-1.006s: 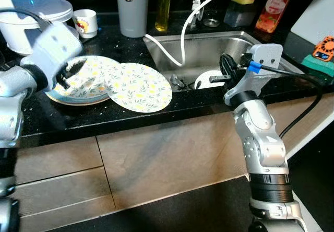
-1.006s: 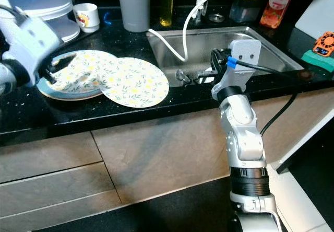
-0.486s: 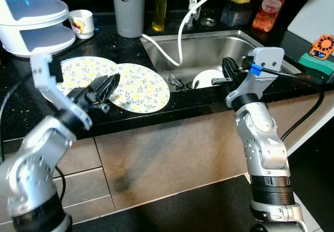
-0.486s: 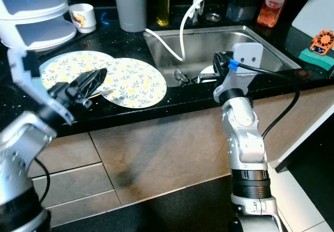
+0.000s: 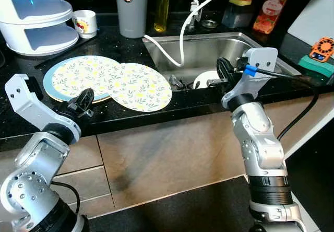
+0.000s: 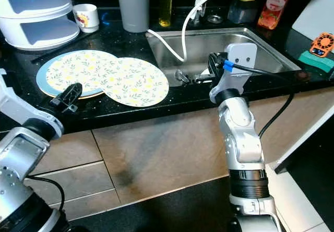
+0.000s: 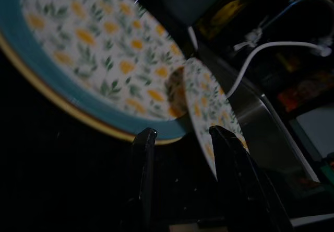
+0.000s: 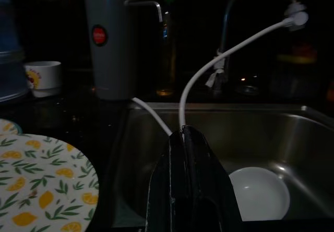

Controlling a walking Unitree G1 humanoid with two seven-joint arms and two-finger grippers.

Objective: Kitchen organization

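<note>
Two lemon-patterned plates lie on the black counter. The teal-rimmed plate [image 5: 75, 75] is partly covered by a second plate [image 5: 140, 87] on its sink side. My left gripper [image 5: 85, 96] hovers at the counter's front edge just short of the teal-rimmed plate [image 7: 78, 59], open with nothing between its fingers [image 7: 144, 153]. My right gripper [image 5: 221, 68] is shut and empty over the sink's front rim, pointing into the basin. A white bowl [image 8: 259, 193] sits in the sink [image 5: 229, 46].
A white tiered container [image 5: 36, 20], a mug [image 5: 86, 23], a grey tumbler [image 5: 132, 7] and an oil bottle [image 5: 162, 4] stand along the back. A white hose [image 5: 182, 33] hangs into the sink. A green sponge [image 5: 315, 65] lies at the right.
My left arm has drawn back from over the plates and dropped to the counter's front edge. The right arm has barely moved. The plates lie where they were.
</note>
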